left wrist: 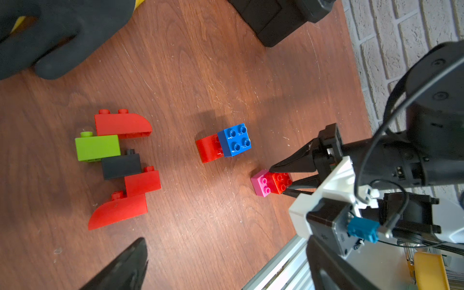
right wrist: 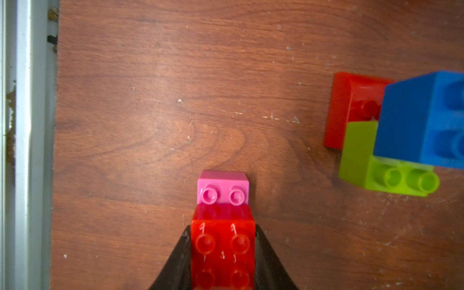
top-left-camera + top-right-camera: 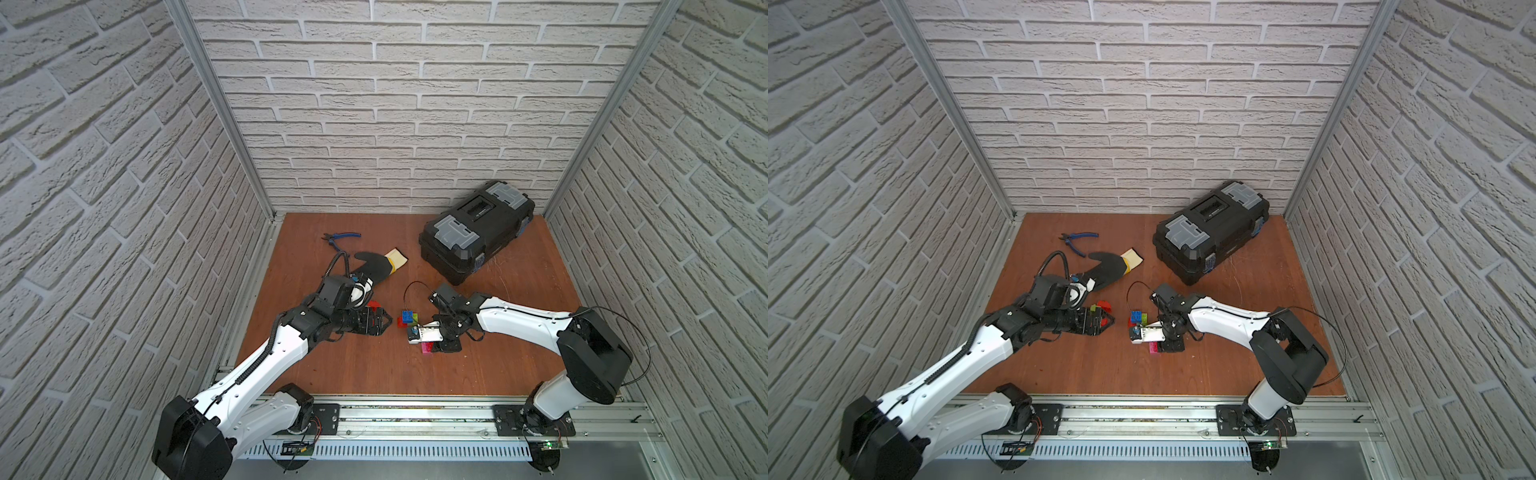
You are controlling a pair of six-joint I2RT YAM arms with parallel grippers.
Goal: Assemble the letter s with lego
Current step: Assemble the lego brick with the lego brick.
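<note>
My right gripper (image 2: 223, 233) is shut on a translucent red lego brick (image 2: 222, 251), which overlaps one half of a pink brick (image 2: 223, 185) resting on the wooden table (image 3: 353, 365). Close by, a blue brick (image 1: 234, 139) is stacked on a red (image 1: 209, 148) and a lime green brick (image 2: 361, 155). In the left wrist view a joined row of red, green (image 1: 98, 147) and black (image 1: 121, 166) bricks lies on its side. My left gripper (image 3: 384, 322) is open and holds nothing, hovering between that row and the blue stack.
A black glove (image 3: 374, 266) with a yellow cuff lies behind my left arm. Blue-handled pliers (image 3: 338, 240) are farther back. A black toolbox (image 3: 476, 230) sits at the back right. An aluminium rail (image 3: 415, 411) runs along the table's front edge.
</note>
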